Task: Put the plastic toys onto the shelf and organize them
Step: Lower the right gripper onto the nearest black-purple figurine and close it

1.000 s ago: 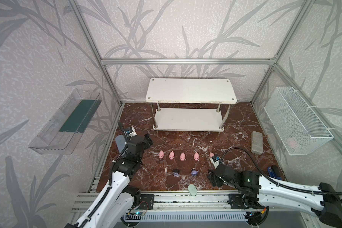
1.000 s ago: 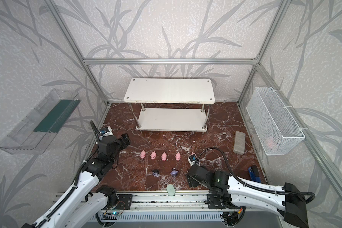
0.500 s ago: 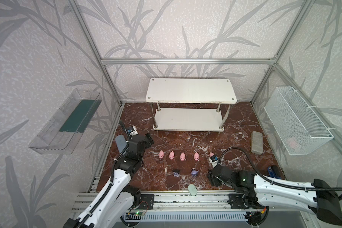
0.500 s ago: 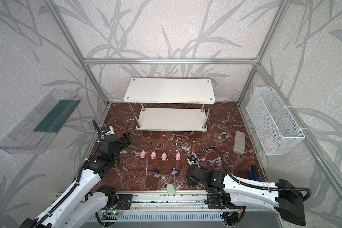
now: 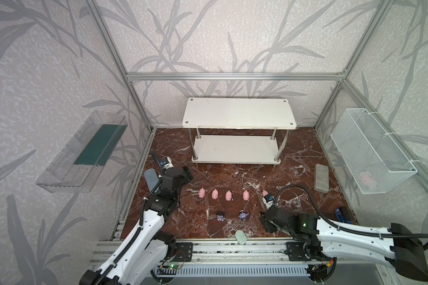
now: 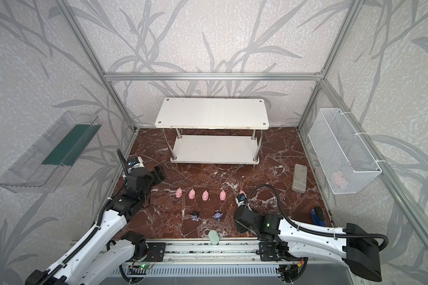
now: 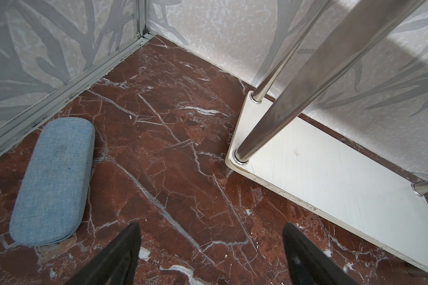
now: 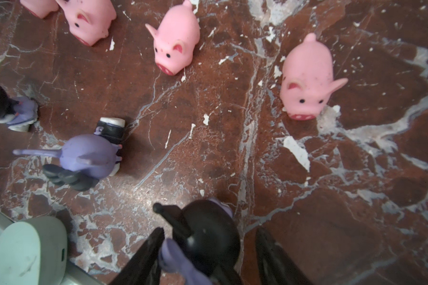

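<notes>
In a top view, the white shelf (image 5: 237, 116) stands at 12 o'clock on the marble bench (image 5: 299, 158). The toys sit on the bench in front of it, well apart from it. Four pink pigs (image 5: 228, 195) make a row near the middle. A fifth pig (image 5: 265, 193) sits at 3 o'clock of the row, and two purple figurines (image 5: 220, 215) stand at 6 o'clock of it. The right claw (image 8: 209, 230) is low at 5 o'clock, around a third black-and-purple figurine (image 8: 205, 222) — one finger (image 8: 146, 256) touches it, the other stands just apart, so the claw is not clenched yet. The left claw (image 7: 211, 256) hovers at 9 o'clock, released and with nothing in it, between the blue pad (image 7: 52, 180) and the corner of the shelf's lower board.
</notes>
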Motion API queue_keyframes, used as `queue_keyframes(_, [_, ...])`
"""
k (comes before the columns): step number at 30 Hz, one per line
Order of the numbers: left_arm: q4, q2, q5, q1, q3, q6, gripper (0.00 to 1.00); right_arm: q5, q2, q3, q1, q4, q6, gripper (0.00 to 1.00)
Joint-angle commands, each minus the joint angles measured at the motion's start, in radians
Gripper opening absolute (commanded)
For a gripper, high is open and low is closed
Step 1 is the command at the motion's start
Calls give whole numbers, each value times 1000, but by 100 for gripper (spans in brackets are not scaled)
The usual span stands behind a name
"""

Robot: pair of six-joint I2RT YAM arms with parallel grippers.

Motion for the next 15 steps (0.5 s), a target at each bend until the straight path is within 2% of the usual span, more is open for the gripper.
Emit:
queue_keyframes(1, [16, 4, -3, -7, 2, -17, 88, 15, 14, -7, -6, 18, 0, 60])
queue_keyframes(8, [21, 9, -7, -7, -3, -17, 88, 1, 45, -7, -28, 50, -12, 59])
queue_keyframes(15, [24, 8, -10, -7, -13, -18, 88, -7, 69, -7, -42, 74, -21, 52])
